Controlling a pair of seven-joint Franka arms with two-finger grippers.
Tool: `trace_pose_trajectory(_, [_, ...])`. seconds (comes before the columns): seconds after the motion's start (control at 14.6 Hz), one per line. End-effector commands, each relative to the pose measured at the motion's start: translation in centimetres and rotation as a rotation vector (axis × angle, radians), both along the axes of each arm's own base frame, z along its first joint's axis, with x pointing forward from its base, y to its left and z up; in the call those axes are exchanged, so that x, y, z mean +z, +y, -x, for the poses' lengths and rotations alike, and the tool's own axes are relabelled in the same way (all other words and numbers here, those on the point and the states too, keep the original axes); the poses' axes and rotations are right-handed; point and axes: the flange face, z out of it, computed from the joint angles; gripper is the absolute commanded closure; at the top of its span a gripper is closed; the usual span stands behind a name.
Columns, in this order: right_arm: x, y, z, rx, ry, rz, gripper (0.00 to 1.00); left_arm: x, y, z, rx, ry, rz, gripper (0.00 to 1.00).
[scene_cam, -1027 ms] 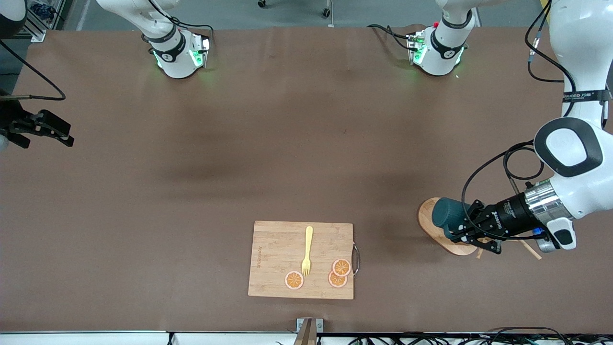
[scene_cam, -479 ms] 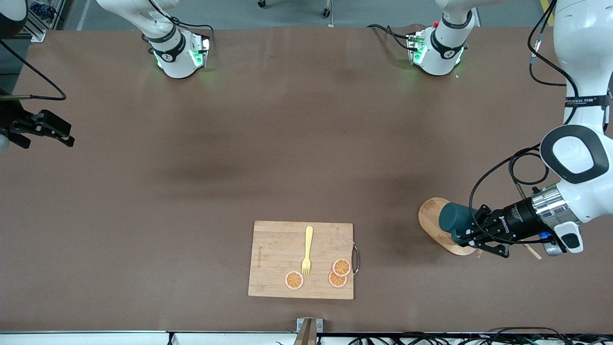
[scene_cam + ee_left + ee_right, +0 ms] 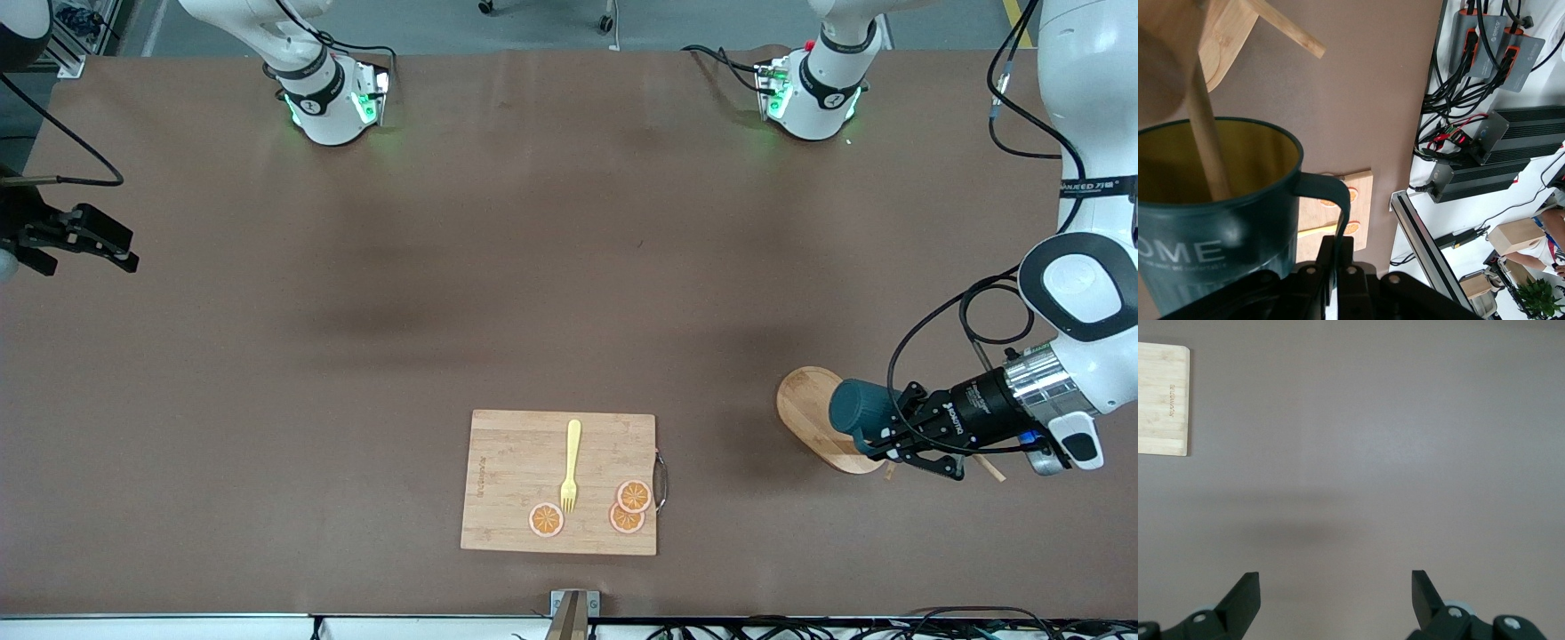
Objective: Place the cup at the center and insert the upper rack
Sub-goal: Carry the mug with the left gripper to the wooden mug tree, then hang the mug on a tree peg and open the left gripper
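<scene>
The dark teal cup (image 3: 855,409) with a yellow inside hangs tilted over the oval base of the light wooden upper rack (image 3: 800,411), toward the left arm's end of the table. My left gripper (image 3: 878,437) is shut on the cup's handle. In the left wrist view the cup (image 3: 1211,227) shows "OME" lettering, a thin peg (image 3: 1207,147) of the rack reaches into its mouth, and my left gripper (image 3: 1338,252) pinches the handle (image 3: 1335,197). My right gripper (image 3: 89,240) waits open and empty over the right arm's end of the table, and also shows in the right wrist view (image 3: 1335,593).
A rectangular wooden cutting board (image 3: 507,462) lies near the table's front edge, with a yellow fork (image 3: 571,462) and three orange slices (image 3: 631,507) on it. Its corner shows in the right wrist view (image 3: 1163,399). Cables and power units (image 3: 1485,67) sit off the table's edge.
My left gripper has moved with the cup toward the left arm's end of the table, sliding it further onto the peg. The right arm has not moved.
</scene>
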Motion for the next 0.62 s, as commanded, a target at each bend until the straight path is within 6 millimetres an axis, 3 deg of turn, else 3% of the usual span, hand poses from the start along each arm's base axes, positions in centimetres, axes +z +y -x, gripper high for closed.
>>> trace_pose_trajectory(0.0, [0.2, 0.2, 0.7, -0.002, -0.009, -0.008, 0.00, -0.2, 1.0, -0.2, 0.011, -0.013, 0.012, 0.99])
trace_pose_trajectory(0.14, [0.2, 0.1, 0.7, -0.003, -0.009, -0.008, 0.00, -0.7, 2.2, -0.3, 0.027, -0.007, 0.010, 0.99])
trace_pose_trajectory(0.41, [0.2, 0.0, 0.7, -0.005, -0.007, -0.008, 0.00, -0.7, 2.8, -0.3, 0.034, -0.008, 0.007, 0.94])
trace_pose_trajectory(0.48, [0.3, 0.0, 0.7, -0.005, -0.009, -0.010, 0.00, -0.6, 2.7, -0.3, 0.032, -0.009, 0.007, 0.76])
trace_pose_trajectory(0.55, [0.3, -0.1, 0.7, -0.006, -0.009, -0.010, 0.00, -0.4, 2.8, -0.3, 0.028, -0.015, 0.004, 0.43])
